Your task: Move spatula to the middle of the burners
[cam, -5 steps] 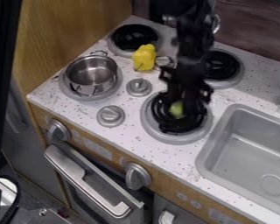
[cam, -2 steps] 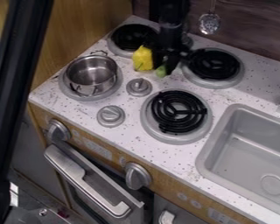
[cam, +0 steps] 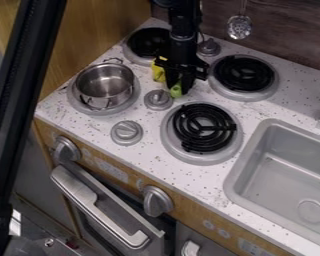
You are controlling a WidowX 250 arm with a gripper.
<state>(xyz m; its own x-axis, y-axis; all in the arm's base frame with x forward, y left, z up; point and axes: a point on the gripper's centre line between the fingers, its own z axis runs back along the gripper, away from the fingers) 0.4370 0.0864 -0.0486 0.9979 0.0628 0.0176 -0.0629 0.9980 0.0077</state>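
Camera view. Arm comes in from the top edge; black gripper (cam: 178, 90) hangs down over the white speckled stovetop (cam: 89, 129), in the area between the four burners. Jaws closed in on a small green thing (cam: 177, 90), pinched between the tips. Only part of it shows, so its full shape, and whether it is the spatula, cannot be told. It sits low at the fingertips, near the upper small knob (cam: 158, 99) and above the front coil burner (cam: 203, 127) as seen here. Contact with the stovetop: cannot tell.

Yellow pepper (cam: 157, 73) directly left of the gripper, partly hidden by it, near the back left burner (cam: 146, 42). Metal pot (cam: 104, 85) upright on the left burner (cam: 76, 102), handles on two opposite sides. Back right burner (cam: 244, 73) to the right of the gripper, apart from it. Lower small knob (cam: 126, 132) between pot and stovetop's front edge. Another knob (cam: 209, 47) behind, just right of the arm. Slotted metal spoon (cam: 239, 26) hanging at the back wall. Grey sink (cam: 289, 170) at right.
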